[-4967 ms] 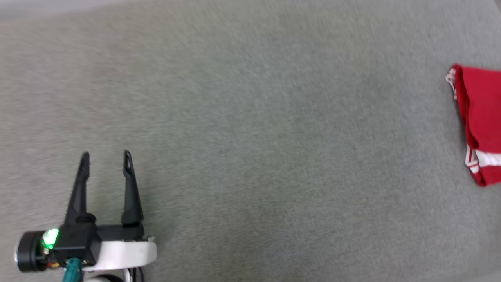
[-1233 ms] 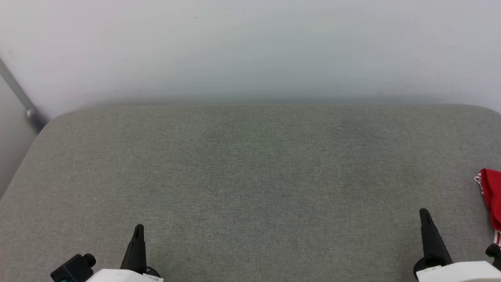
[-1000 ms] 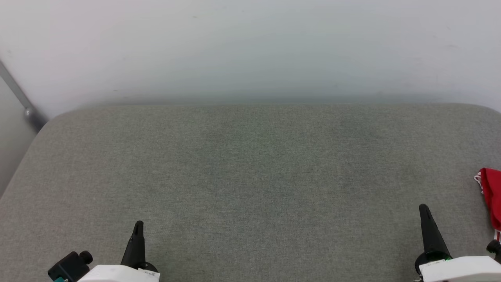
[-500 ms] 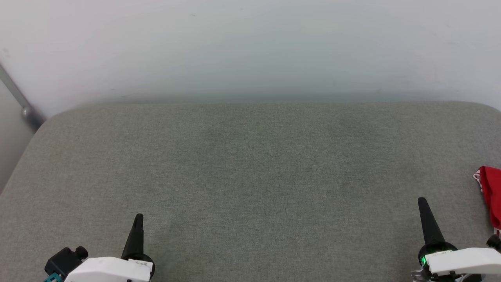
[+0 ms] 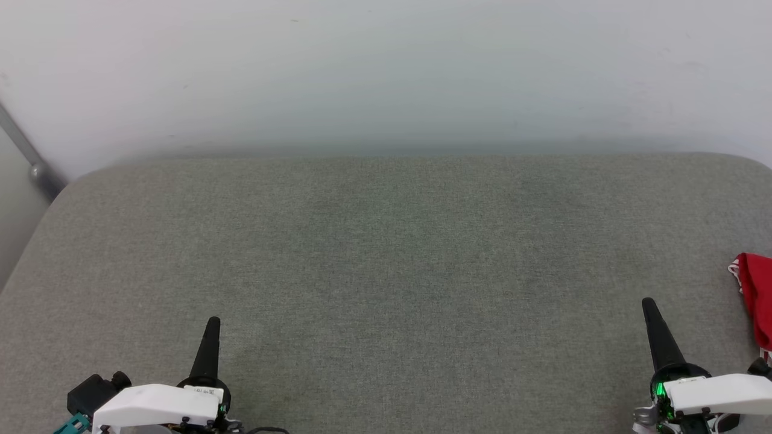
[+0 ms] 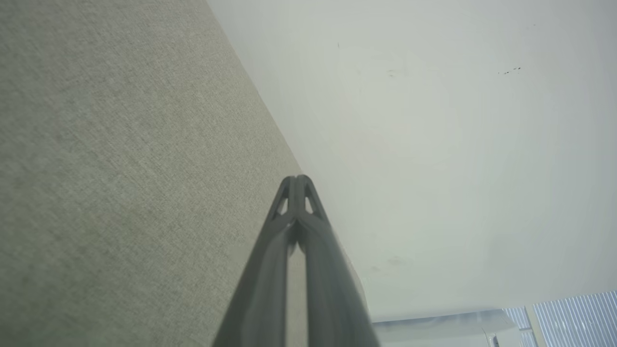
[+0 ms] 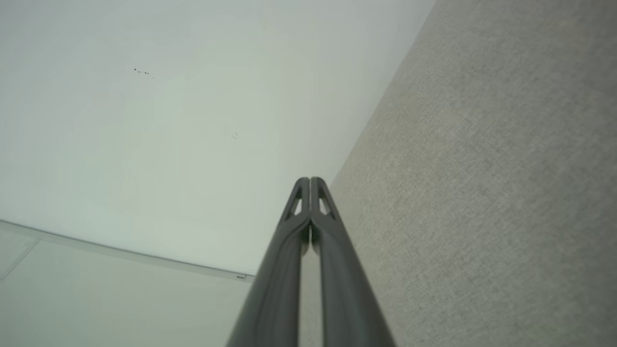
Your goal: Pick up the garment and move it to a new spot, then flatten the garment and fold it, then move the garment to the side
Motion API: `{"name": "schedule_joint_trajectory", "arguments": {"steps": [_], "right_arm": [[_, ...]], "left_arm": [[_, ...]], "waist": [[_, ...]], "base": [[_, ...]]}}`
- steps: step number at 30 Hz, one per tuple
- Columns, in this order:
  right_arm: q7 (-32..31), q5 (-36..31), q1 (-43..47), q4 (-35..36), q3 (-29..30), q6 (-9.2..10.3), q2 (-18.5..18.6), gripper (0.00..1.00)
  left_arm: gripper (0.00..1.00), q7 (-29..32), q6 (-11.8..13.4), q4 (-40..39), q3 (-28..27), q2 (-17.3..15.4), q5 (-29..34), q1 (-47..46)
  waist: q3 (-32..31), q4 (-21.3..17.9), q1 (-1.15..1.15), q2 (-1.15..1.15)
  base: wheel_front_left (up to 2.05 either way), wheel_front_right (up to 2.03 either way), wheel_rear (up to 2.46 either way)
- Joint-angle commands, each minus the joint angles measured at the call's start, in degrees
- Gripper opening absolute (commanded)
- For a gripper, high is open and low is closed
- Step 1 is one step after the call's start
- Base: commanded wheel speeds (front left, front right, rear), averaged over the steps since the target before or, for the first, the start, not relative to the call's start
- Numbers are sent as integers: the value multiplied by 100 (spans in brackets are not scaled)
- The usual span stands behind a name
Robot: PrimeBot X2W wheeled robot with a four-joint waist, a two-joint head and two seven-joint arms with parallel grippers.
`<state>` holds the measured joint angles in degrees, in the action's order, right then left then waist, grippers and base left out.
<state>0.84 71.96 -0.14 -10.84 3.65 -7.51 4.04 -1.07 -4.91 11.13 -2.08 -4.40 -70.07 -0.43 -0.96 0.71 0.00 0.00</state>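
The garment [image 5: 759, 295] is seen at the far right edge of the head view, lying on the grey fabric-covered bench [image 5: 386, 253], and is cut off by the frame. Only a narrow strip of it is shown: solid red cloth, with a bit of red-white striped trim at its upper left corner and another sliver of white at the bottom edge. No lettering or number can be made out on the visible part. Whether it is folded cannot be told. The right gripper [image 5: 649, 304] is placed at lower right, near the garment but apart from it, jaws pressed together with nothing between them; the same is confirmed in the right wrist view, where the two dark fingers [image 7: 289, 270] are seen meeting at the tips. The left gripper [image 5: 211, 325] is placed at lower left, well apart from the garment, jaws likewise pressed together and empty. A pale wall [image 5: 386, 72] is seen behind the bench, and a grey metal bar [image 5: 27, 158] at upper left.
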Motion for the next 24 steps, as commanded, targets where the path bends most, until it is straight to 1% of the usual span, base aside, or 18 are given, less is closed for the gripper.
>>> {"name": "schedule_joint_trajectory", "arguments": {"steps": [1, 24], "right_arm": [[-41, 144, -184, 17, 18, 1, 45, 0], [-353, 1236, -415, -163, 79, 3, 24, 0]], "left_arm": [[0, 49, -45, -13, -26, -8, -152, -124], [0, 356, -175, 150, -157, 12, -1345, -394]], "waist": [[3, -2, 0, 0], [57, -35, 0, 0]], "base": [[0, 0, 0], [0, 0, 0]]}}
